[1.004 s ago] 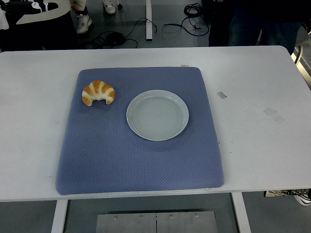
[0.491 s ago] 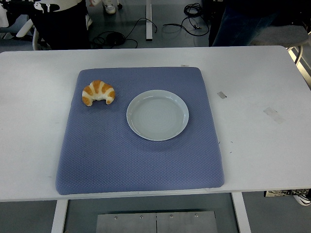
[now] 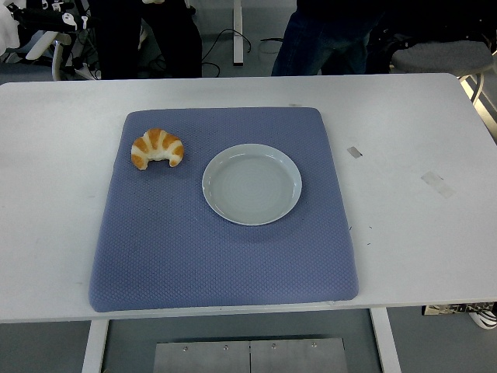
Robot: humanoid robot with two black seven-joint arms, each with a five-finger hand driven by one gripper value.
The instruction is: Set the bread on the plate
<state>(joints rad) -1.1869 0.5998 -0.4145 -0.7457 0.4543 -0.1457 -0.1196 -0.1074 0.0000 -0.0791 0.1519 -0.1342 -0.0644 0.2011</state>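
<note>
1. White table (image 3: 46,194), legs of people standing behind its far edge.
2. Blue mat (image 3: 217,264) spread across the middle.
3. Pale plate (image 3: 219,203) on the mat, nothing on it.
4. Croissant-shaped bread (image 3: 158,148) just left of the plate, not touching.
5. Robot hands: can't tell their state.

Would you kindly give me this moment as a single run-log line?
phase: not started | bread: on blue mat, left of plate | plate: empty, mat centre | robot hands: can't tell state | people: standing behind table
</note>
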